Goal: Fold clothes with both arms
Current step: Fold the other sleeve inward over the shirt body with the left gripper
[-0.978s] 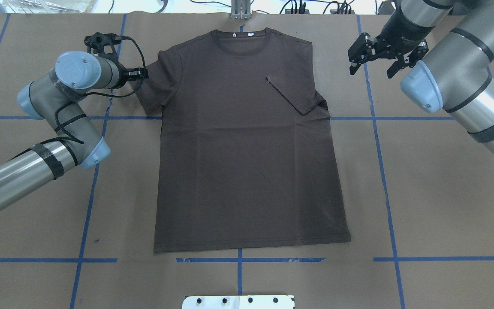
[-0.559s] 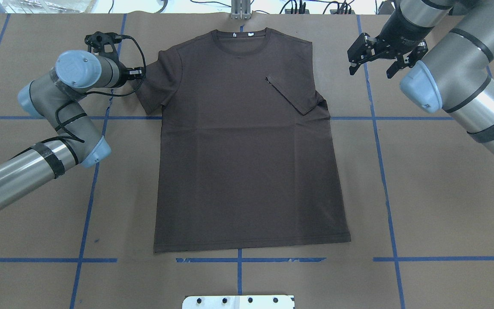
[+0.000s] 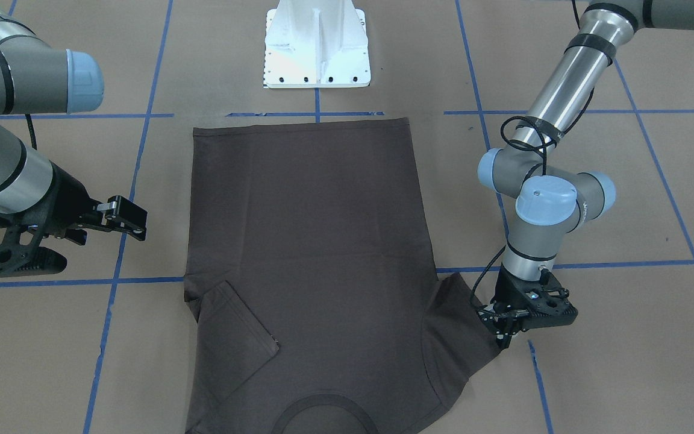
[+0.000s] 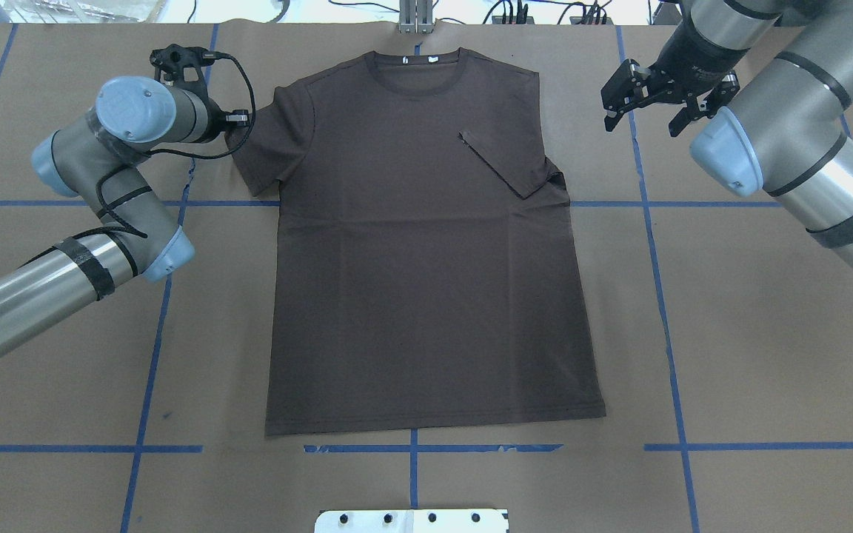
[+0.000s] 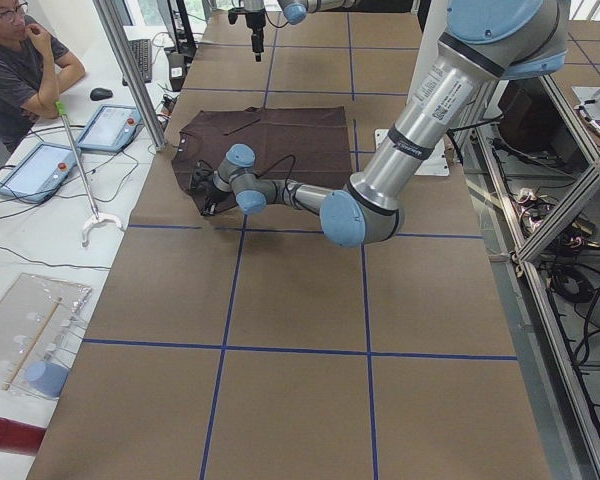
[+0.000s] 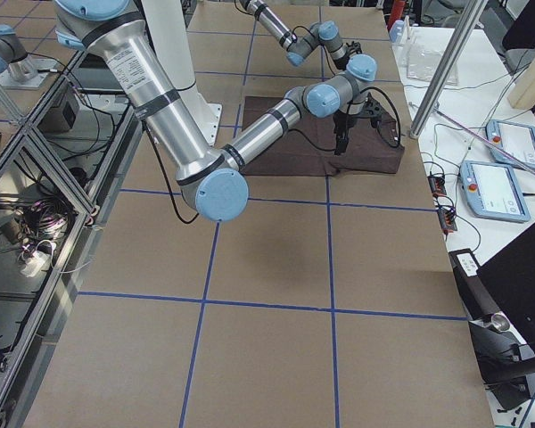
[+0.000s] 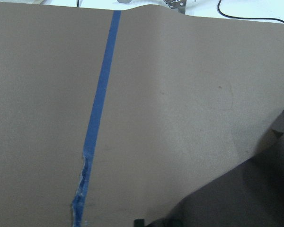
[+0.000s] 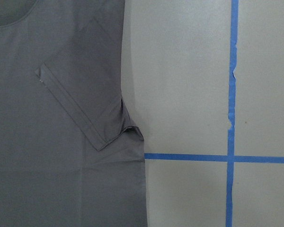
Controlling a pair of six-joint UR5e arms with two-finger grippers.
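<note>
The dark grey-brown T-shirt [image 4: 426,281] [image 3: 311,241] lies flat on the brown table, collar at the far edge. The sleeve on my right side is folded inward onto the chest [image 4: 504,166] [image 8: 85,109]. My left gripper [image 4: 238,118] [image 3: 500,337] is low at the outer corner of the other sleeve [image 4: 263,148] and shut on its edge. In the left wrist view only the fabric [image 7: 255,198] shows at the lower right. My right gripper [image 4: 641,122] [image 3: 76,241] hangs open above bare table, to the right of the shirt's shoulder, holding nothing.
Blue tape lines [image 4: 660,296] cross the table. The white pedestal base [image 3: 317,45] [image 4: 412,520] stands at the near edge. Cables lie along the far edge [image 4: 515,15]. A person [image 5: 20,60] sits beyond the far end by tablets [image 5: 105,125] and a metal post [image 5: 130,70].
My left gripper has shifted a little farther away and closed on the sleeve corner. The right gripper has hardly moved and stays open.
</note>
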